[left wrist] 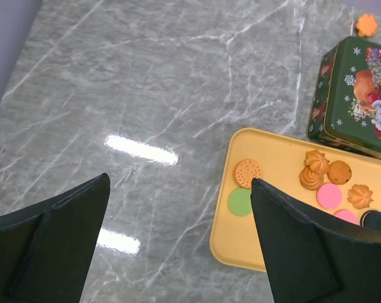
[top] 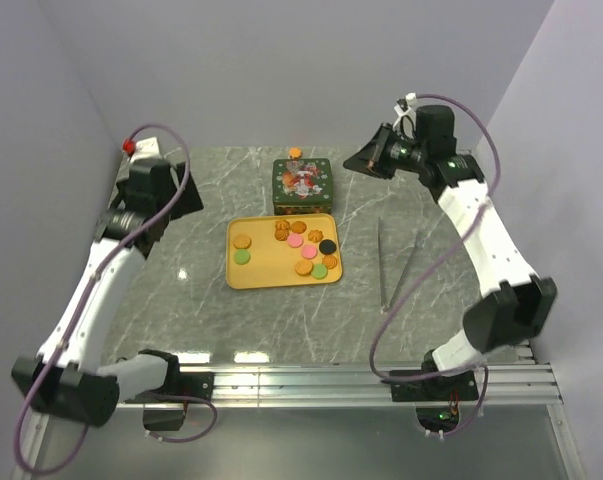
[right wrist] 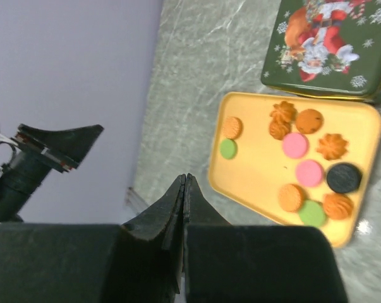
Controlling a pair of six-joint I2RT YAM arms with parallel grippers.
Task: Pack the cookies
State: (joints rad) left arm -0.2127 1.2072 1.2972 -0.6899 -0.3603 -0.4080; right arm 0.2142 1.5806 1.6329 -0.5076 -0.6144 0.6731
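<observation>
The left gripper hangs above the left side of the desk, raised clear of it, with its jaws spread wide and nothing between them. In its wrist view bare marble and the tray's left end lie between the two fingers.

The cookies lie to its right, on a yellow tray near the middle of the desk. All of them lie flat, faces up. Being round or rosette-shaped, none has a long axis of its own. The group runs along the tray's long side, parallel to the desk's near edge. A tan cookie and a green cookie sit alone at the tray's left end, the tan one farther from the near edge. The others cluster on the right half: orange, pink, a black one and another green.

A closed green Christmas tin stands just beyond the tray's far side. One lone orange cookie lies on the desk behind the tin, toward the far edge.

Right of the tray, two thin metal sticks lie on the desk, drawing together toward the near edge.

The right gripper is held high near the far right corner, pointing left. Its fingers are pressed together with nothing held. The cookies lie to its left and nearer the near edge, well apart from it.
</observation>
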